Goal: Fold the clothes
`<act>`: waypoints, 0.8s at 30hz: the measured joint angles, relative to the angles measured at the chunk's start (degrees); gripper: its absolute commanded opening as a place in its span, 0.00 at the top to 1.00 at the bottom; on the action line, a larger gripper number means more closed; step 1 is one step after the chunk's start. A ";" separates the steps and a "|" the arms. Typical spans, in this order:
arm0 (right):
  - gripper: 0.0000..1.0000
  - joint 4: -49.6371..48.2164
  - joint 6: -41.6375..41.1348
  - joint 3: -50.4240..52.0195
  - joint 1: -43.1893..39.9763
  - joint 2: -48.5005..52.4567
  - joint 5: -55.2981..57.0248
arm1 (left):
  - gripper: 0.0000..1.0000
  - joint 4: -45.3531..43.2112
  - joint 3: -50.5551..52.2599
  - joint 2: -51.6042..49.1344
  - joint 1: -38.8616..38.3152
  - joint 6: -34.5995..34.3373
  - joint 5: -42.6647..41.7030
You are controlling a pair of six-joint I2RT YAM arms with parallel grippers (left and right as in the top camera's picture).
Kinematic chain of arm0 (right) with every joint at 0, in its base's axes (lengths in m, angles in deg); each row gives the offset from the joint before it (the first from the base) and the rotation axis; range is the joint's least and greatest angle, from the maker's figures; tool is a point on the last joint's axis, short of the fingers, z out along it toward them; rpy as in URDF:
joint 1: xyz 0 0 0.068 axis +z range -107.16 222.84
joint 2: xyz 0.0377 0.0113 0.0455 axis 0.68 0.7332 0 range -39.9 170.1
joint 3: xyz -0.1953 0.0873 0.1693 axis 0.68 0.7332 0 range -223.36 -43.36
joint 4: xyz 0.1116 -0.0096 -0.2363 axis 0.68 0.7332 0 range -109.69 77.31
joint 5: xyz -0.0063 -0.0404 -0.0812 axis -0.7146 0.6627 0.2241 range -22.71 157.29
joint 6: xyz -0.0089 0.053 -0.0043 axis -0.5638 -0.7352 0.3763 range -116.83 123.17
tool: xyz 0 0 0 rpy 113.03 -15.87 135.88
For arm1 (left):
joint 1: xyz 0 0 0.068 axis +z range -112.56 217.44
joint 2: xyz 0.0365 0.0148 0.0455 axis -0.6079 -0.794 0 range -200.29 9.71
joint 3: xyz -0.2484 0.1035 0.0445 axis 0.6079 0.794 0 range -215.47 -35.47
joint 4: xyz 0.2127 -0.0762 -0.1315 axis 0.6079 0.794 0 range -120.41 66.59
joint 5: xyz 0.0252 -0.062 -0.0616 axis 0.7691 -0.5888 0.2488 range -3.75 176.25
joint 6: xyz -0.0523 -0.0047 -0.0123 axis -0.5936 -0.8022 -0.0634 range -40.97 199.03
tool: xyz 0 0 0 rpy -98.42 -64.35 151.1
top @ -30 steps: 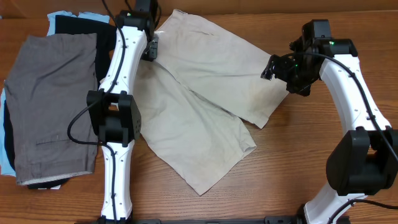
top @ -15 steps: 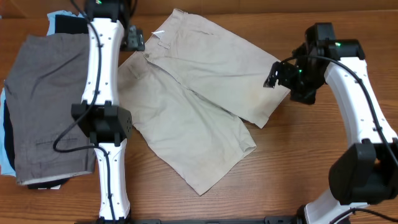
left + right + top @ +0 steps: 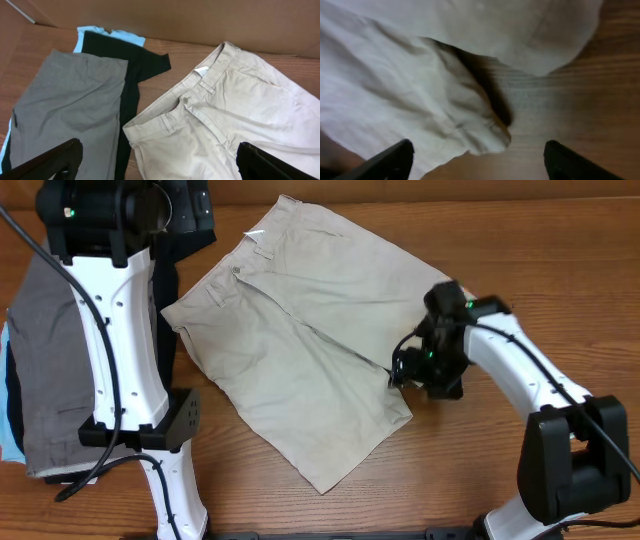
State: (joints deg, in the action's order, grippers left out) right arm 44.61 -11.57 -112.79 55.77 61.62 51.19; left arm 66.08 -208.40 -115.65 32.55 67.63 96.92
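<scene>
Overhead, the shorts [image 3: 300, 350] lie spread flat on the table [image 3: 480, 240]. The waistband is at the upper left and both legs run toward the lower right, the upper leg overlapping the lower one. The left arm [image 3: 115, 330] rises tall at the left, close to the camera, and covers part of the grey shorts [image 3: 50, 360] beside the khaki pair. The right gripper [image 3: 408, 372] sits low at the leg hems, where the two legs meet.

From the left wrist, the left gripper [image 3: 160, 165] is high above the cloth. Its fingers [image 3: 50, 162] are spread wide at the bottom corners, with nothing between them. Below is the waistband with its button [image 3: 186, 100] done up and a small white tag [image 3: 200, 72] inside it. The grey shorts lie to the left, with a black garment [image 3: 135, 65] between the two pairs and a light blue one [image 3: 112, 35] peeking out behind.

From the right wrist, the right gripper [image 3: 480, 160] is close over the hems. Its fingers [image 3: 390, 160] are wide apart and hold nothing. One hem curls up slightly off the bare wood, and the other leg's edge lies just above it.
</scene>
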 measured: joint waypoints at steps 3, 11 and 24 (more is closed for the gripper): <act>0.18 -5.86 -0.09 4.79 1.18 0.02 0.00 | 0.00 0.22 0.04 -0.20 -0.02 0.04 -0.66; 0.68 -17.16 0.13 12.11 5.99 0.00 -0.09 | 0.00 0.22 0.42 -0.24 -0.02 1.14 -1.11; 0.96 -17.77 -3.96 13.22 -2.73 -0.04 1.05 | 0.00 0.22 0.48 -0.24 0.00 3.02 -1.11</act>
State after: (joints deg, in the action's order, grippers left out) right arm 26.84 -15.53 -99.57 53.04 61.57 52.24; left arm 66.30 -207.91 -115.89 32.55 70.65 95.81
